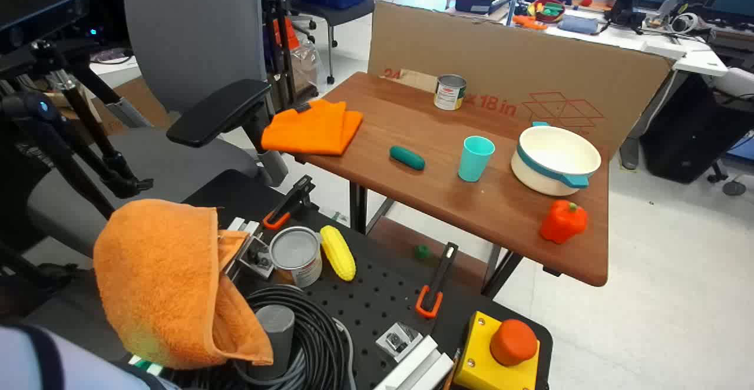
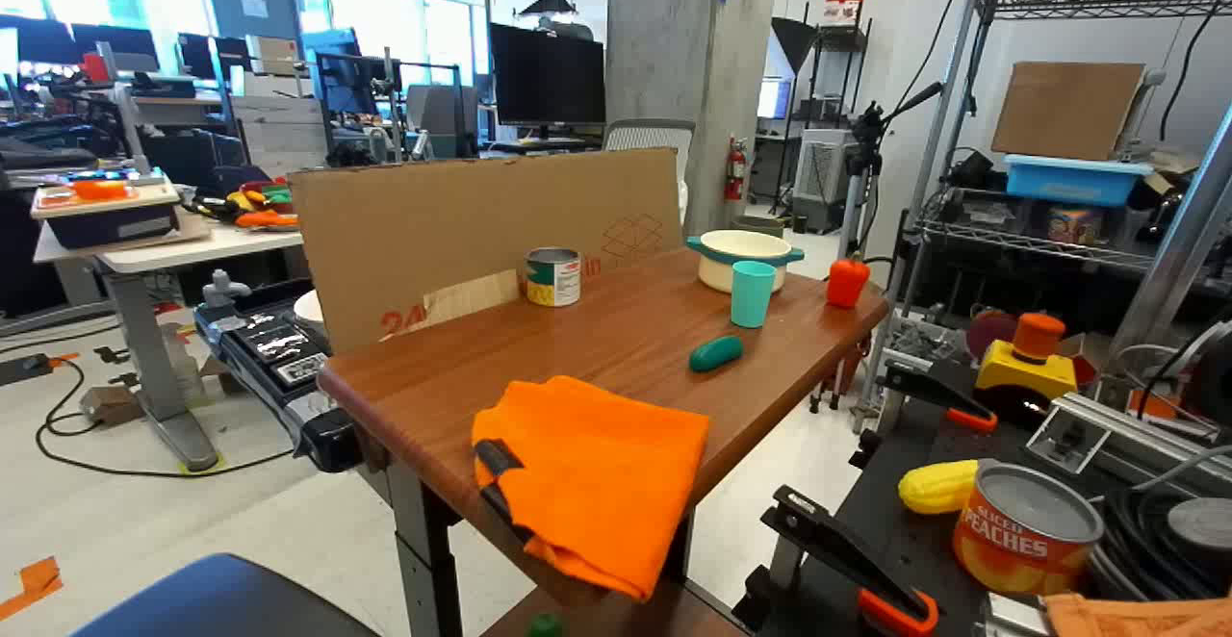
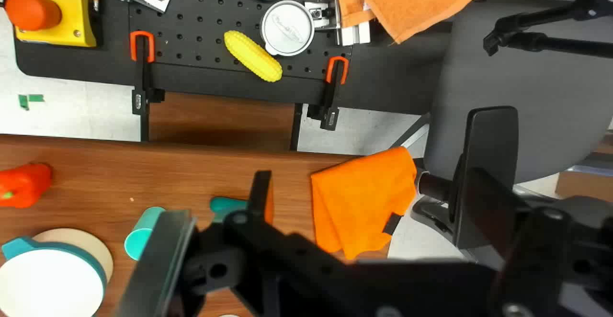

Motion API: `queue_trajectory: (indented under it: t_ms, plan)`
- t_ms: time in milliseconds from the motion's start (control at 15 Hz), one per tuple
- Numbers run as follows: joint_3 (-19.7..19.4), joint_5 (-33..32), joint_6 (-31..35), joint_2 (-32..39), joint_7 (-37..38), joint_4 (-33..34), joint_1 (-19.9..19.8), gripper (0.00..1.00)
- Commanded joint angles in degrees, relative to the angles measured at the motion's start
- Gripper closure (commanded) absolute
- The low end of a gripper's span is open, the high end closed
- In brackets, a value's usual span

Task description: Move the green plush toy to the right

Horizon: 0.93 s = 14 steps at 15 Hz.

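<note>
The green plush toy, a dark teal-green oblong lump, lies on the brown table between the orange cloth and the light-blue cup in both exterior views (image 1: 407, 158) (image 2: 715, 353). In the wrist view the toy (image 3: 225, 205) is partly hidden behind a gripper finger. My gripper (image 3: 378, 197) is open in the wrist view, its dark fingers wide apart with nothing between them. It is high above the table, and the toy lies beyond its left finger, not between the fingers. The gripper does not show in the exterior views.
A light-blue cup (image 1: 476, 158), a cream pot (image 1: 548, 181), an orange-red pepper (image 1: 564, 221), a can (image 1: 450, 92) and an orange cloth (image 1: 312, 128) are on the table (image 1: 389, 122). A cardboard sheet (image 1: 500, 54) stands along its back. A black bench (image 1: 377, 313) holds clamps and cables.
</note>
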Motion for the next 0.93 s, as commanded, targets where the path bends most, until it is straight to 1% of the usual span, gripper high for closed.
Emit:
queue_trajectory:
  t_ms: [0,467,533,733,867]
  plan:
    - [0.50,0.36,-0.16,0.06,-0.39,0.15,-0.66,0.00]
    - [0.50,0.36,-0.15,0.06,-0.39,0.16,-0.67,0.00]
    - [1.36,0.49,1.24,2.33,2.11,1.12,-1.41,0.00]
    - [1.81,4.71,5.22,10.45,9.59,3.73,-2.49,0.00]
    - [2.20,7.41,10.94,16.44,13.51,4.63,-3.03,0.00]
